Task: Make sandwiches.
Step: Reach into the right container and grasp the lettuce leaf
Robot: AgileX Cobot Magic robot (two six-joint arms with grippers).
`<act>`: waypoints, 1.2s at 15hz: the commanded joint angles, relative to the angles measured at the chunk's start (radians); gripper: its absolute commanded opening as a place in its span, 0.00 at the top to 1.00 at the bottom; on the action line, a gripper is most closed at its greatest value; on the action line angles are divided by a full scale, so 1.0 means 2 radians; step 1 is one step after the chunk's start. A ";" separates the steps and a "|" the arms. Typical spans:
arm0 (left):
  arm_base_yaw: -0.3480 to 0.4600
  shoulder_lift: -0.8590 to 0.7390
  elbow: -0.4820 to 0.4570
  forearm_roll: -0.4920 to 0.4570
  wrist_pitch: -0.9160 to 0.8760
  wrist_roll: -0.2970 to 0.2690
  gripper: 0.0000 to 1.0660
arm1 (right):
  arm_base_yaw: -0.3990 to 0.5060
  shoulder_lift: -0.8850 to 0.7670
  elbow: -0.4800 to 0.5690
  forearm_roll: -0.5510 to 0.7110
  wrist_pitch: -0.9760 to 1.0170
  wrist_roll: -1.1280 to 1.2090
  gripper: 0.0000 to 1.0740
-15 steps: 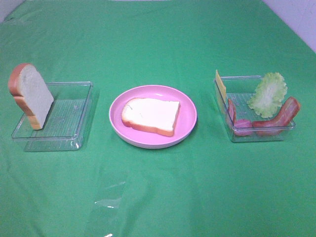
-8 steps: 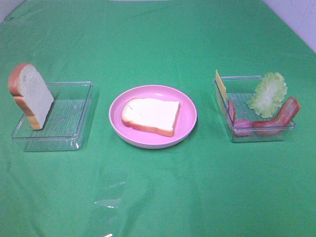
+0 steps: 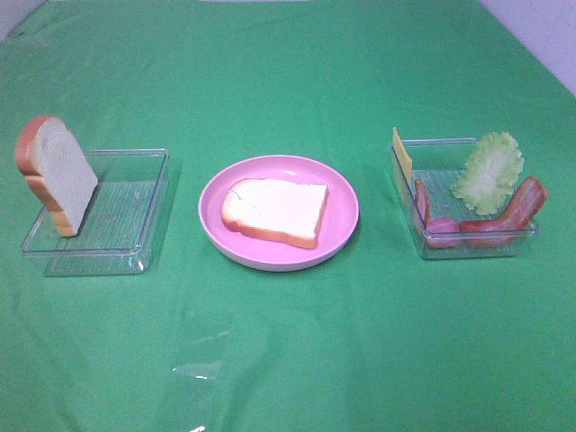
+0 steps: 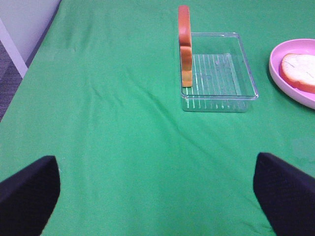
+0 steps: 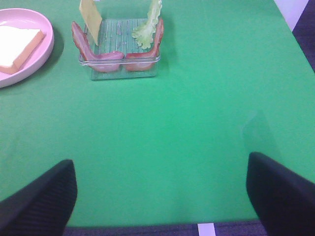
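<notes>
No stacked sandwich shows. One white bread slice (image 3: pixel 274 211) with a brown crust lies flat on the round pink plate (image 3: pixel 346 202); it also shows in the left wrist view (image 4: pixel 299 72) and the right wrist view (image 5: pixel 17 45). A second bread slice (image 3: pixel 56 175) stands upright at the edge of the left clear tray (image 3: pixel 126 207). The right clear tray (image 3: pixel 432 157) holds lettuce (image 3: pixel 489 171), bacon (image 3: pixel 511 211), ham (image 3: pixel 432 223) and cheese (image 3: pixel 401 156). My left gripper (image 4: pixel 157 196) and right gripper (image 5: pixel 162 196) are open, empty and far from the trays. Neither shows in the high view.
A green cloth (image 3: pixel 288 351) covers the table. The table's left edge (image 4: pixel 29 54) shows in the left wrist view. Its near edge (image 5: pixel 162 227) and right edge (image 5: pixel 290 24) show in the right wrist view.
</notes>
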 commanded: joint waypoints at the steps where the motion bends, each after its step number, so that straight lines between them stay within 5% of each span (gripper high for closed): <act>1: 0.002 -0.001 0.002 -0.001 -0.002 0.001 0.06 | -0.002 -0.011 0.000 0.001 -0.005 0.001 0.17; 5: 0.002 -0.001 0.002 -0.001 -0.002 0.001 0.06 | -0.002 0.060 -0.015 0.002 -0.112 0.001 0.17; 11: 0.002 -0.001 0.002 -0.001 -0.002 0.001 0.06 | -0.002 0.306 -0.056 0.015 -0.265 -0.001 0.17; 18: 0.002 -0.001 0.002 -0.001 -0.002 0.001 0.06 | -0.002 0.672 -0.311 0.015 -0.195 -0.014 0.17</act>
